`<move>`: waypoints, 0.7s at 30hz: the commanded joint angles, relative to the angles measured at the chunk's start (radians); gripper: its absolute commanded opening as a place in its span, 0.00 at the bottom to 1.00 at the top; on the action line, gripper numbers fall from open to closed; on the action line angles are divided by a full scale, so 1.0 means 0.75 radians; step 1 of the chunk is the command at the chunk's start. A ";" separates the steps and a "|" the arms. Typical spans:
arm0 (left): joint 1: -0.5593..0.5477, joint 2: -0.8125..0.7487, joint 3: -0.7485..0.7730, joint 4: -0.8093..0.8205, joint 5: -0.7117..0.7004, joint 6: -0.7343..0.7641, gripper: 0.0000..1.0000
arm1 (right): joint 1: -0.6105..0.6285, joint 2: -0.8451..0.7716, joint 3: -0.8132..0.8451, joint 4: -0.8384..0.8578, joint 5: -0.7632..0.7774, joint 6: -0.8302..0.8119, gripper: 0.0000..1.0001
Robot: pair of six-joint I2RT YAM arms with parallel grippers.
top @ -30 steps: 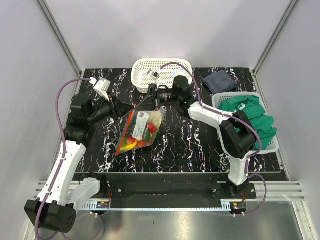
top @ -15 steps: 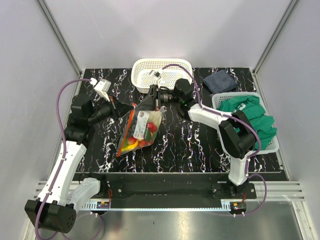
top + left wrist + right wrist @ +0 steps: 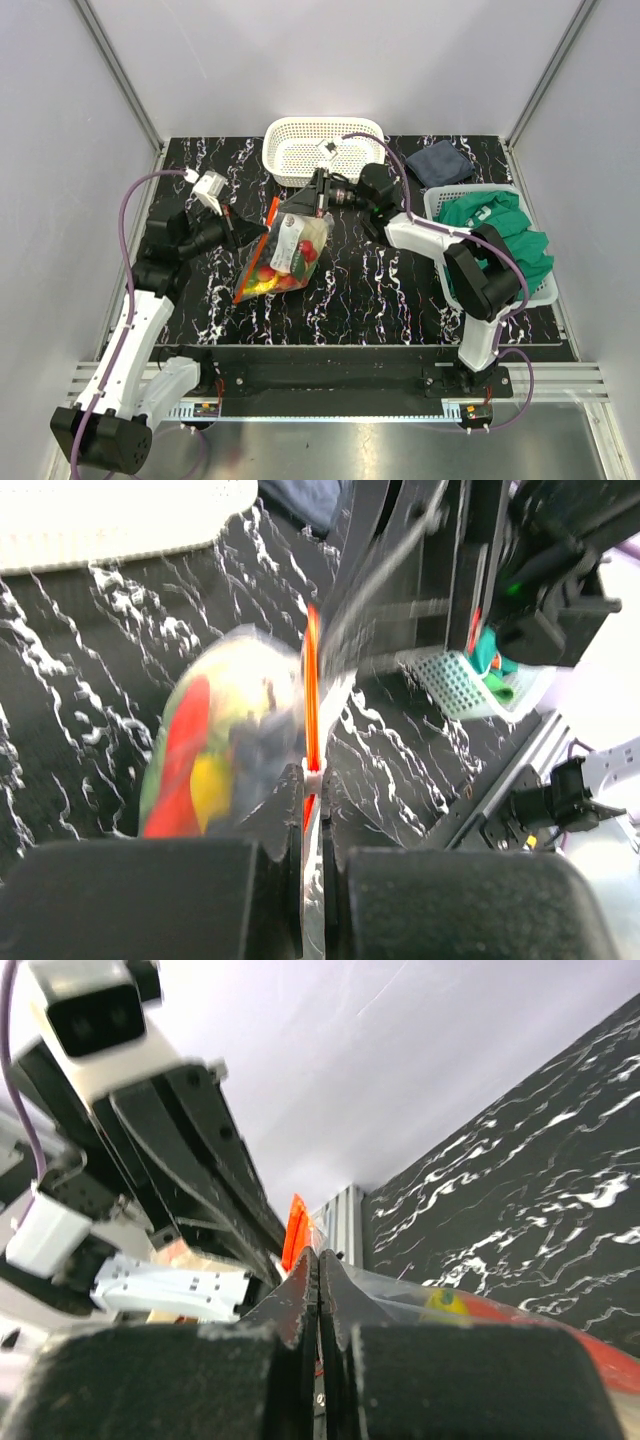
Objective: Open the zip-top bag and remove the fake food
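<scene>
Closure of my left end effector (image 3: 258,226) on the orange zip edge of the zip-top bag (image 3: 283,255) is new; my right end effector (image 3: 288,207) is clamped on the same edge. The bag hangs above the bench (image 3: 380,290) with the fake food (image 3: 270,274) inside, so I judge it ready for pulling apart.

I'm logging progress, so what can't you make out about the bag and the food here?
Left wrist view: the fake food is motion-blurred; pieces cannot be told apart.
Top view: whether the zip-top bag is open is hidden between the left gripper and right gripper.
Right wrist view: the bag is cut off by the frame edge.
</scene>
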State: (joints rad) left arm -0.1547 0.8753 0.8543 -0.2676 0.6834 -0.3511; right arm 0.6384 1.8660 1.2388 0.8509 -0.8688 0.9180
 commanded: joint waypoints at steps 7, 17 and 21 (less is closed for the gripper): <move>-0.004 -0.116 -0.086 -0.265 -0.026 -0.017 0.00 | -0.176 -0.144 -0.118 0.152 0.203 0.042 0.00; -0.004 -0.185 -0.123 -0.402 -0.036 -0.074 0.00 | -0.276 -0.138 -0.185 0.172 0.228 0.017 0.00; -0.004 -0.251 -0.159 -0.445 -0.030 -0.102 0.00 | -0.287 -0.109 -0.185 0.201 0.222 0.032 0.00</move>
State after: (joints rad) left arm -0.1555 0.7471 0.7563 -0.5255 0.6537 -0.3931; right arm 0.4606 1.8164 1.0908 0.8791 -0.7761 0.9466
